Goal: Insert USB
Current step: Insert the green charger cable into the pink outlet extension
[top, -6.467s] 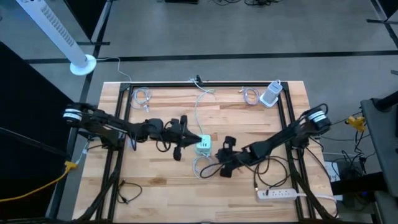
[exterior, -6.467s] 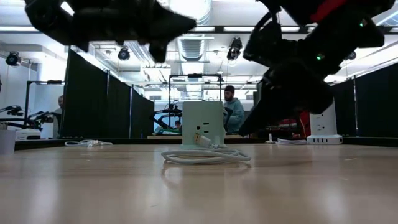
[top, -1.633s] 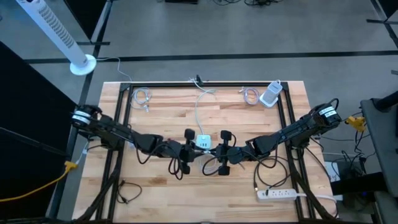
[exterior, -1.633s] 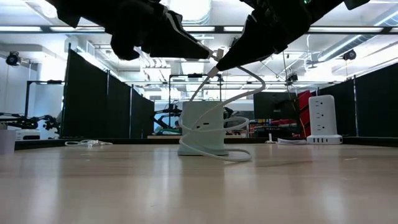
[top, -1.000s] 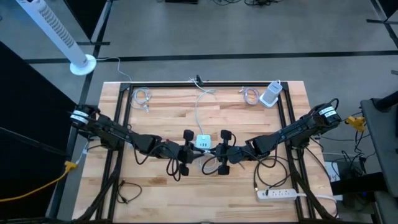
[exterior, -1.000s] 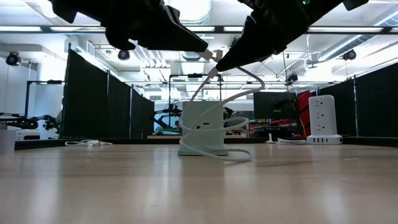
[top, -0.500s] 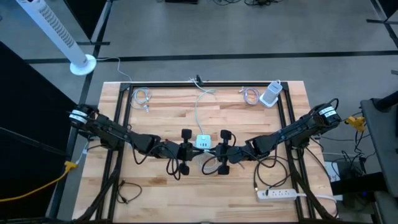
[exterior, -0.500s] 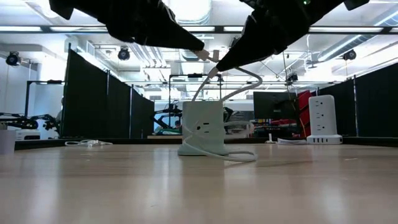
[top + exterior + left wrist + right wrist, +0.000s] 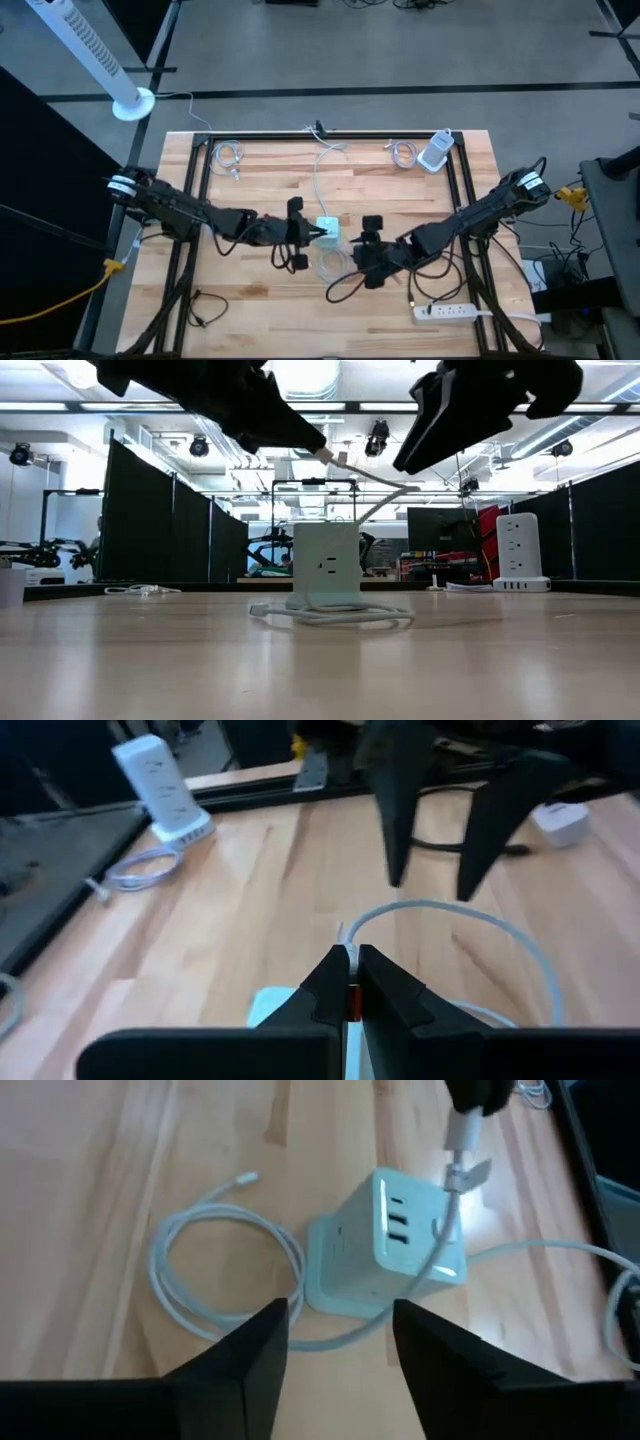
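Note:
A pale cube charger [image 9: 327,232] stands mid-table with its USB ports [image 9: 396,1220] facing my right wrist camera. My left gripper [image 9: 313,233] reaches in from the table's left, just above the cube, shut on the plug end [image 9: 462,1138] of a white USB cable. The rest of the cable lies coiled [image 9: 331,263] on the wood beside the cube, with its free end [image 9: 245,1178] loose. My right gripper [image 9: 358,250] hangs open on the near right side of the cube, clear of the cable. In the left wrist view its two fingers [image 9: 392,810] stand apart. My left gripper pinches the cable's plug end [image 9: 334,456] between its two fingertips [image 9: 335,982], coming from the table's left and slanting a little downward. A short stub sticks out past the tips, lifted above the cube's top. From there the cable [image 9: 400,486] curves down, slack, to the coil.
The cube's own cord [image 9: 319,170] runs to the far edge. A white power tower [image 9: 437,150] stands at the far right. Small cable coils [image 9: 228,156] [image 9: 403,153] lie along the far side. A power strip [image 9: 445,311] and black leads lie near right.
My right gripper has opened and let go of the cable, then drawn back up and toward the near right. The loop it held up has dropped and now lies flat on the table by the cube. My left gripper has rolled about its own axis and kept the plug end.

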Controlling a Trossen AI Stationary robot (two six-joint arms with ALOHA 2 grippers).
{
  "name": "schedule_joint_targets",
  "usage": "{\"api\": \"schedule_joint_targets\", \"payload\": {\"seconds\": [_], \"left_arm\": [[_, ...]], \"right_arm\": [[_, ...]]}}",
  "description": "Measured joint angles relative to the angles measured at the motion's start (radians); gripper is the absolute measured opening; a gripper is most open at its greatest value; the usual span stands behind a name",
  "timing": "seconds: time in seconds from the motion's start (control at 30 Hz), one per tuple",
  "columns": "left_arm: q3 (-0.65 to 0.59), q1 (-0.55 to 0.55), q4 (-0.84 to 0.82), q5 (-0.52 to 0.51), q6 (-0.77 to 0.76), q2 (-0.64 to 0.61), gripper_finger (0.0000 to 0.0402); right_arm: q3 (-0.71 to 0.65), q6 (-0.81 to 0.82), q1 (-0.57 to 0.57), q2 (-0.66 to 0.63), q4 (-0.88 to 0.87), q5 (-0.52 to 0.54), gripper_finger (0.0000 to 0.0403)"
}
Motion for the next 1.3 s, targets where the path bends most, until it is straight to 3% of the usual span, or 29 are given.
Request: {"api": "schedule_joint_targets", "payload": {"seconds": [0.17,0.3,0.4,0.47,0.63,0.77,0.9,1.1,1.3], "left_arm": [[0.0,0.011,0.002,0.159,-0.079,-0.015,0.0005],[-0.021,0.011,-0.056,0.217,-0.105,-0.068,0.0005],[-0.073,0.011,0.026,0.248,-0.109,-0.117,0.0005],[-0.127,0.013,0.183,0.277,-0.118,-0.146,0.0005],[-0.302,0.037,0.667,0.295,-0.257,-0.167,0.0005],[-0.426,0.04,0.912,0.291,-0.337,-0.151,0.0005],[-0.49,0.04,1.119,0.288,-0.397,-0.116,0.0005],[-0.501,0.039,1.162,0.287,-0.475,-0.085,0.0005],[-0.502,0.039,1.155,0.287,-0.514,-0.061,0.0005]], "right_arm": [[0.011,-0.014,0.019,-0.002,-0.098,0.057,0.0172],[0.084,0.036,0.046,-0.014,-0.323,0.209,0.0164],[0.097,0.054,0.058,-0.023,-0.354,0.291,0.0158],[0.079,0.022,0.058,-0.024,-0.31,0.294,0.0154],[-0.03,-0.133,0.057,-0.016,-0.058,0.363,0.0147],[-0.129,-0.334,0.037,-0.015,0.341,0.386,0.0148],[-0.213,-0.491,-0.007,0.002,0.803,0.233,0.0154],[-0.233,-0.575,-0.104,0.065,1.116,0.045,0.0164],[-0.165,-0.666,-0.137,0.123,1.184,-0.064,0.0159]]}}
